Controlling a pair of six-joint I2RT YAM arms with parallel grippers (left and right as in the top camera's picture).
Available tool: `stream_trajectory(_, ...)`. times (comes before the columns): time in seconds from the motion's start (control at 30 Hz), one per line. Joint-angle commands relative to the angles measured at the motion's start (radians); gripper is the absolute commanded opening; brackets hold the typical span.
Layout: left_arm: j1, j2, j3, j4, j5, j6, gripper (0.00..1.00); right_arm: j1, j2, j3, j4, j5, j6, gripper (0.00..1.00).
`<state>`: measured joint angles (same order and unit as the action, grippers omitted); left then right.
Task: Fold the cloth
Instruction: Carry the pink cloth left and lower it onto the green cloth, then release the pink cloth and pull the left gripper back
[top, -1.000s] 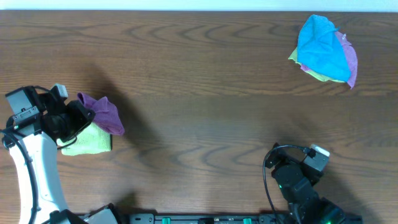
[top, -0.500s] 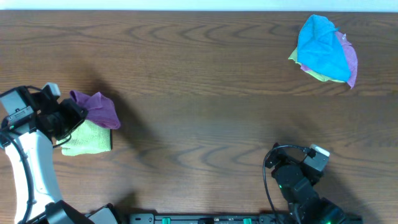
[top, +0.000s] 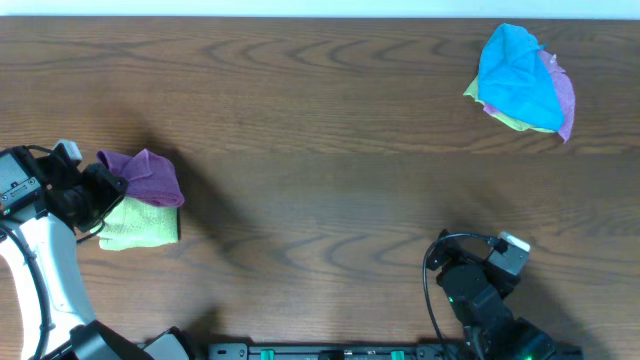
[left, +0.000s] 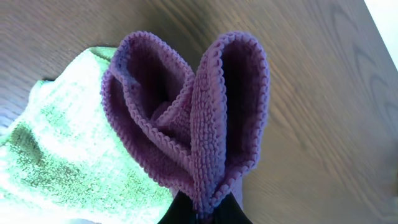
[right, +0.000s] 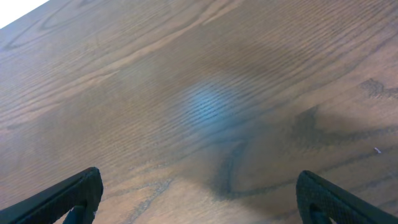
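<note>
Item 1, nearest: right hand (right: 200, 196), parked at the front edge of the worktop (top: 320, 150). Its fingers are spread wide and hold nothing, with only bare wood grain below.

Item 2: left hand (left: 202, 214), at the left side, closed tight on the gathered lower edge of the cloth (top: 150, 178).

Item 3: the cloth, magenta-purple, bunched into upright doubled loops. It hangs from that pinch and leans on item 4.

Item 4: lime-green cloth (top: 145, 225), folded flat and lying partly beneath the purple one.

Item 5, farthest: blue cloth (top: 515, 75), heaped at the far right corner over other coloured edges.

Progress: we see layers doubled over in a fold. We judge that laying the cloth on the green one and releasing remain to be done.

Markings: we see no tag, brand or readable writing anywhere.
</note>
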<state>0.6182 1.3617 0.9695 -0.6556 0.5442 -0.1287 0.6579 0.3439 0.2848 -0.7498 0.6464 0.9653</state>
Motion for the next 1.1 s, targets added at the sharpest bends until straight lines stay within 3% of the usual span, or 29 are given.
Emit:
stream_trajectory(0.0, 0.004, 0.002, 0.029, -0.01, -0.043, 0.021, 0.06, -0.004, -0.005, -0.005, -0.002, 0.013, 0.006, 0.99)
stream_trajectory(0.2, 0.004, 0.002, 0.029, -0.024, -0.079, 0.021, 0.07, -0.004, -0.005, -0.005, -0.002, 0.013, 0.006, 0.99)
stream_trajectory(0.23, 0.004, 0.002, 0.029, -0.03, -0.084, 0.021, 0.14, -0.004, -0.005, -0.005, -0.002, 0.013, 0.006, 0.99)
stream_trajectory(0.27, 0.004, 0.002, 0.029, -0.033, -0.084, 0.021, 0.27, -0.004, -0.005, -0.005, -0.002, 0.014, 0.006, 0.99)
stream_trajectory(0.5, 0.004, 0.002, 0.029, -0.053, -0.107, 0.021, 0.68, -0.004, -0.005, -0.005, -0.002, 0.013, 0.006, 0.99)
stream_trajectory(0.6, 0.004, 0.001, 0.029, -0.066, -0.107, 0.021, 0.96, -0.004, -0.005, -0.005, -0.002, 0.013, 0.006, 0.99)
stream_trajectory(1.07, 0.005, -0.105, 0.029, -0.125, -0.13, 0.021, 0.95, -0.004, -0.005, -0.005, -0.002, 0.013, 0.006, 0.99)
